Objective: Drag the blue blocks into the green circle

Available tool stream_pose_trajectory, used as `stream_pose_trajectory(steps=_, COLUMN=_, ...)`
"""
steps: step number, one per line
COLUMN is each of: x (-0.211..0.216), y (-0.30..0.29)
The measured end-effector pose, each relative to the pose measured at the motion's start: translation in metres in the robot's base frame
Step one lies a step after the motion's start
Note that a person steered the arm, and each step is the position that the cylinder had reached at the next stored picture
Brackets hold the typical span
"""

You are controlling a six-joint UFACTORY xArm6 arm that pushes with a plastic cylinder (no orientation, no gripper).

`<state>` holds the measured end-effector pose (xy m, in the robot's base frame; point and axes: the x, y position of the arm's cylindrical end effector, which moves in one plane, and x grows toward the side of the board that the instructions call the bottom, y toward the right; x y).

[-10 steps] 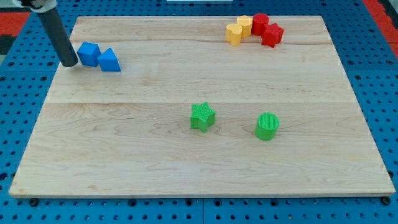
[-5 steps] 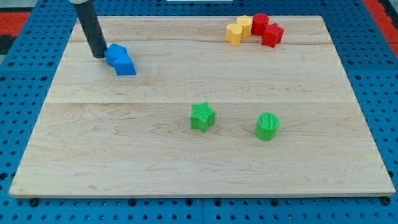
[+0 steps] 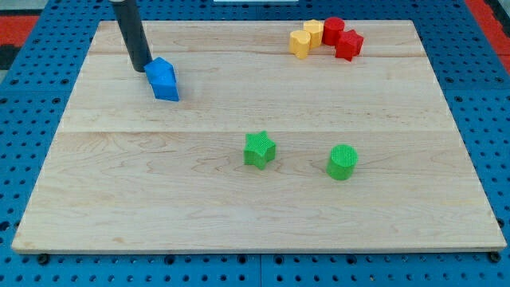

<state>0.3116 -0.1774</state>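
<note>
Across the wooden board (image 3: 255, 207), set on a blue pegboard table (image 3: 24, 159), play is concentrated in the view's upper left. No pincer is carried on this rig, so nothing is open, closed or gripped: only a dark rod (image 3: 131, 32) is seen, and my tip (image 3: 142, 67) is planted just at the upper-left edge of the blue blocks (image 3: 164, 80). Those blocks are bunched tight, one behind the other, so their shapes cannot be told apart with confidence.

Well away, toward the view's lower right, the green circle (image 3: 343, 162) is waiting, with the green star (image 3: 259, 150) to its left and roughly between the blue pair and the target. Up at the view's top right, the yellow blocks (image 3: 306, 38) and red blocks (image 3: 343, 37) are clustered out of the way.

The pushing step is judged to be under way, far from finished. A long diagonal shove down and right is called for next, with the pair kept together and the star skirted.
</note>
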Motion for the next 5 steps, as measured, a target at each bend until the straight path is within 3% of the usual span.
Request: stream_pose_trajectory(steps=5, x=0.102, y=0.073)
